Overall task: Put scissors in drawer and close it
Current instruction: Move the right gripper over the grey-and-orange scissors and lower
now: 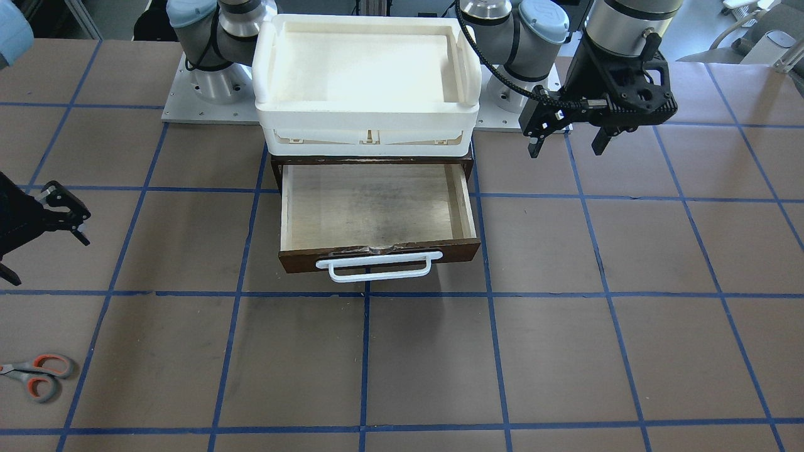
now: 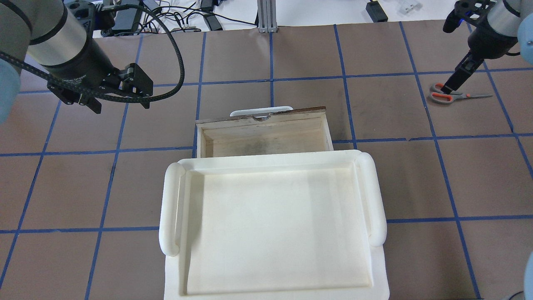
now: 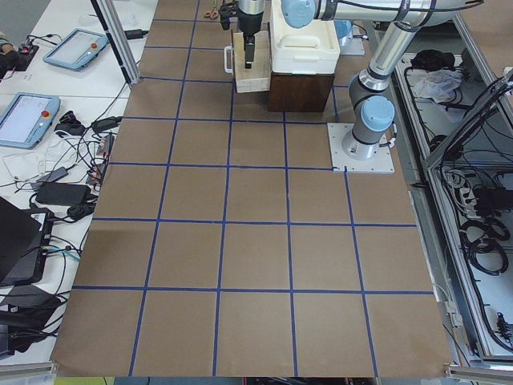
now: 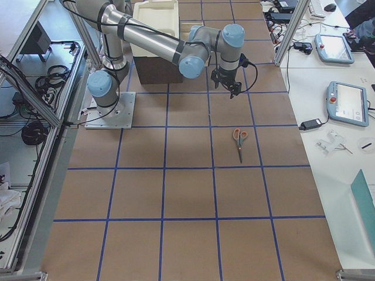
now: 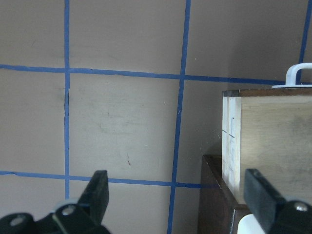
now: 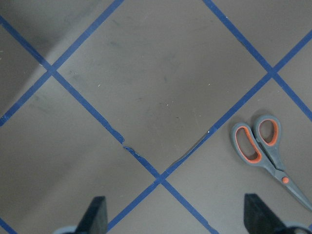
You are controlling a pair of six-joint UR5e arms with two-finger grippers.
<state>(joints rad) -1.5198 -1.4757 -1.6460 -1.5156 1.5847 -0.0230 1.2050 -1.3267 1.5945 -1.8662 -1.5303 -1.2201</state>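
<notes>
You are looking at a small pair of scissors (image 6: 263,146) with grey handles lined orange-red and dark metal blades. It is lying flat and closed on the brown, blue-taped table (image 1: 565,351), well out on the robot's right, with the blades pointing away from the shallow wooden drawer (image 1: 377,207). That drawer is standing pulled out under the white plastic tray (image 1: 367,116), showing its pale plywood bottom. Print on the left arm is showing too blurred to read. Brown surface is showing on every side of the scissors. The right gripper (image 6: 176,214) is hovering beside them, fingers spread wide and holding nothing. The left gripper (image 1: 567,149) is hanging near the drawer, likewise spread.
</notes>
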